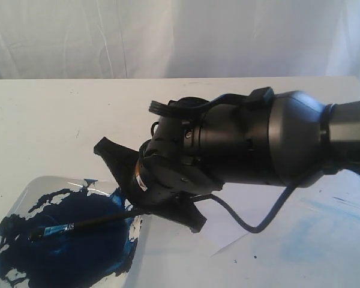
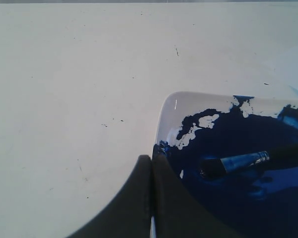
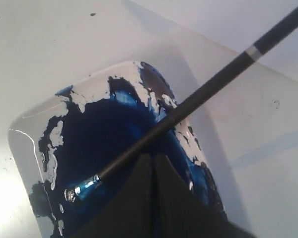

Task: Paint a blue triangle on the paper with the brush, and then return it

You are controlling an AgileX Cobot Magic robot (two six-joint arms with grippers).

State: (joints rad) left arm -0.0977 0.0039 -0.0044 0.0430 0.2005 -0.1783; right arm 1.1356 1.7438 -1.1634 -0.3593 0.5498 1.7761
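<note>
The brush (image 1: pixel 90 223) lies slanted in the white tray (image 1: pixel 36 183), with its blue-stained tip in the dark blue paint and its black handle over the rim. My right gripper (image 1: pixel 105 149) is shut with nothing in it. In the right wrist view its tips (image 3: pixel 154 157) hang just beside the brush handle (image 3: pixel 198 94) above the tray (image 3: pixel 25 134). My left gripper (image 2: pixel 152 158) is shut and empty in the air, well back from the tray. The paper (image 1: pixel 300 252) lies right of the tray, partly under my right arm. No blue triangle shows.
Pale blue smears (image 1: pixel 342 204) mark the surface at the right. A black cable (image 1: pixel 252 225) loops down from the right arm over the paper. White cloth (image 1: pixel 168 36) hangs behind the table's far edge.
</note>
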